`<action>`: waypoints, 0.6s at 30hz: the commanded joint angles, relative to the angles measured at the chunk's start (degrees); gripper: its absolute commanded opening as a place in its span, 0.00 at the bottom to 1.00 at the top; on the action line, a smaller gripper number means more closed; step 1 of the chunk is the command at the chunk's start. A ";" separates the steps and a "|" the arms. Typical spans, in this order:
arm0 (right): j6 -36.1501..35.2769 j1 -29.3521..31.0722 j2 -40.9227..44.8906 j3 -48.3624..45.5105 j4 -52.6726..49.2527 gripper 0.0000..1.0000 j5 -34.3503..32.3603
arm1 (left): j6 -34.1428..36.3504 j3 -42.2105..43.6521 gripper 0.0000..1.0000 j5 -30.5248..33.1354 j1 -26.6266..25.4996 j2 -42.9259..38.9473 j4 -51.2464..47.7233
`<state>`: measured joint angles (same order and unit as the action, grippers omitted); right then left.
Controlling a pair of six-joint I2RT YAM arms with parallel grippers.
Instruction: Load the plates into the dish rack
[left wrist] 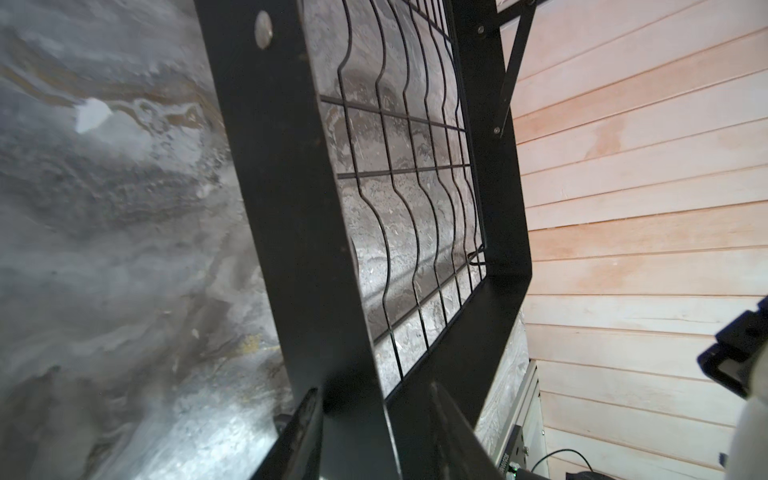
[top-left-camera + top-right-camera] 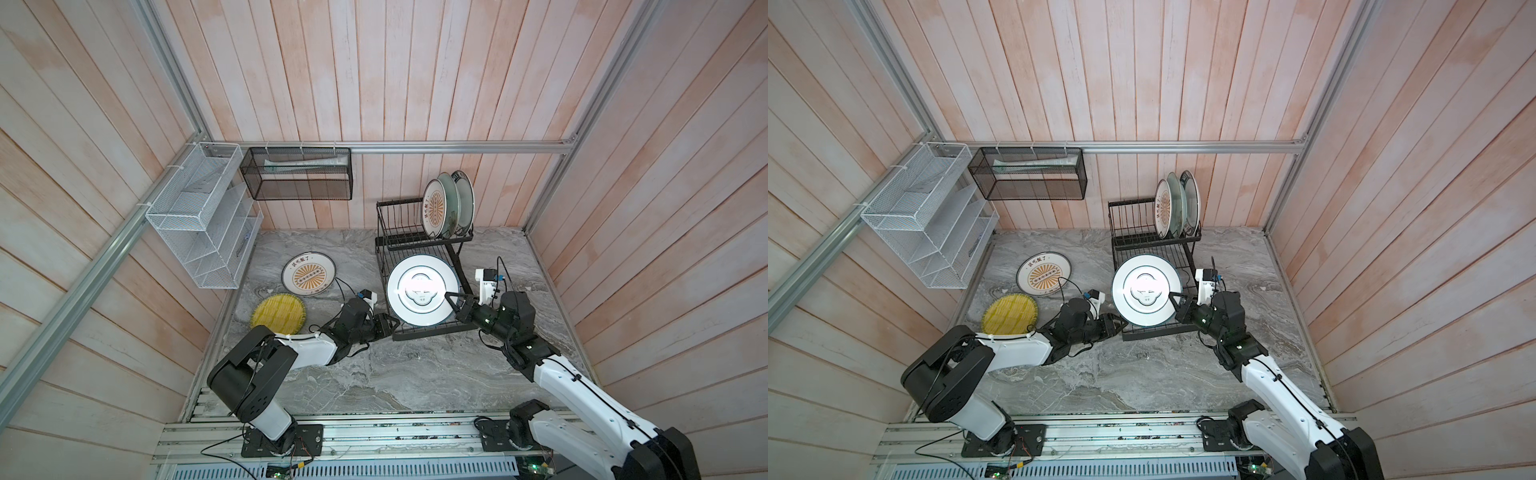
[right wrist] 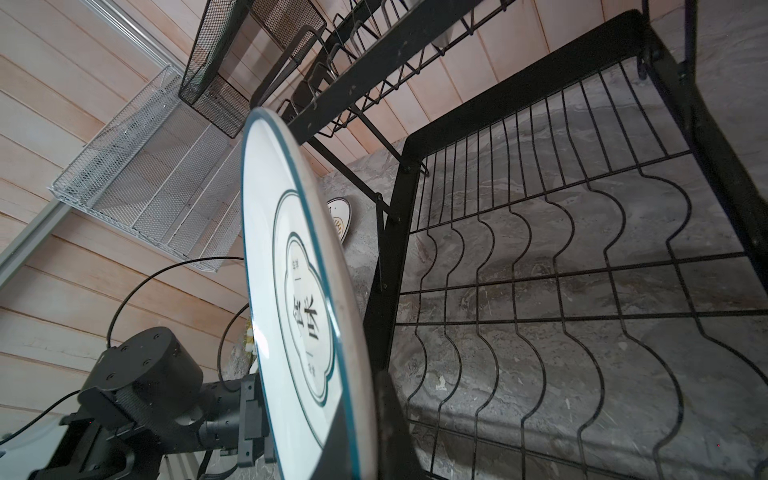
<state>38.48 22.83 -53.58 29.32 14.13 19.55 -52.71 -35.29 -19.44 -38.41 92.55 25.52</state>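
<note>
The black dish rack [image 2: 423, 241] stands at the back of the marble table, with three plates [image 2: 436, 208] upright in its upper basket. My right gripper [image 2: 451, 300] is shut on the rim of a green-ringed white plate [image 2: 419, 274], which it holds tilted over the lower tray; the plate [image 3: 299, 270] shows in the right wrist view beside the wavy dividers [image 3: 540, 291]. My left gripper [image 1: 372, 395] is part open at the tray's front left frame bar [image 1: 291, 208]. A sunburst plate [image 2: 309, 274] and a yellow ribbed plate [image 2: 278, 318] lie flat on the table to the left.
A white mesh tiered shelf [image 2: 203, 216] hangs on the left wall. A black mesh basket [image 2: 299, 174] hangs on the back wall. Bare marble [image 2: 395, 374] lies in front of the rack, between the two arms.
</note>
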 commanded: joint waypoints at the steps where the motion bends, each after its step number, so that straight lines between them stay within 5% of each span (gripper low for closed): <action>1: -0.69 -0.13 1.55 2.59 1.78 0.00 0.57 | -1.14 -2.40 0.43 -1.64 -1.94 1.77 4.19; 11: -1.47 -0.13 3.96 3.28 -0.21 0.00 -0.56 | -5.28 -5.47 0.43 -2.85 -6.85 8.13 10.95; 18: -3.44 -0.42 5.30 6.00 -3.45 0.00 -1.77 | -1.66 -5.50 0.43 0.30 -6.99 4.20 5.48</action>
<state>36.36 22.76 -49.78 31.92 9.96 18.87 -56.55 -39.27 -20.53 -45.25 99.50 31.81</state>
